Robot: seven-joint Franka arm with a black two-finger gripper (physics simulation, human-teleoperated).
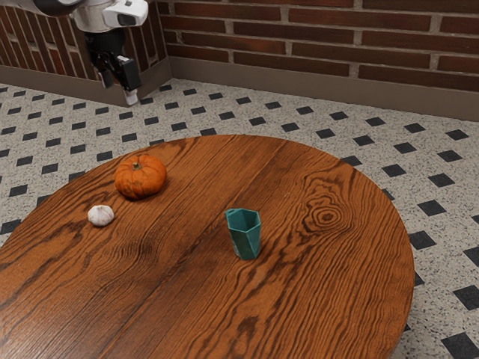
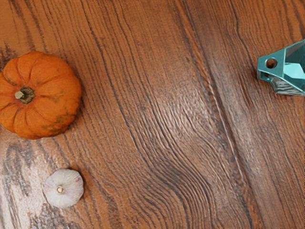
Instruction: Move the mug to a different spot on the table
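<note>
At the exterior view's left, the Franka arm [image 1: 101,15] hangs high above the far rim of the round wooden bench [image 1: 322,314]. Its black jaws point down and carry nothing; whether they are parted or closed cannot be told from this angle.

Below them, a white garlic bulb [image 1: 100,215] lies near the bench's left side, with a small orange pumpkin [image 1: 140,176] just beyond it. The two are close but apart.

Further right, near the middle of the bench, the teal faceted mug [image 1: 244,233] stands upright and untouched, well apart from both vegetables.

The grasp has not begun, and most of the hazards likely lie in the reach. A low, direct path from the arm's perch to the mug would cross the pumpkin and could roll it or the garlic.

The mug's slanted, angular walls look prone to slipping. Jaws closing off-centre or across a ridge might twist it or tip it over.

To the right the bench curves away to tiled floor [image 1: 441,157], so a drop too near that edge could send the mug off.
</note>
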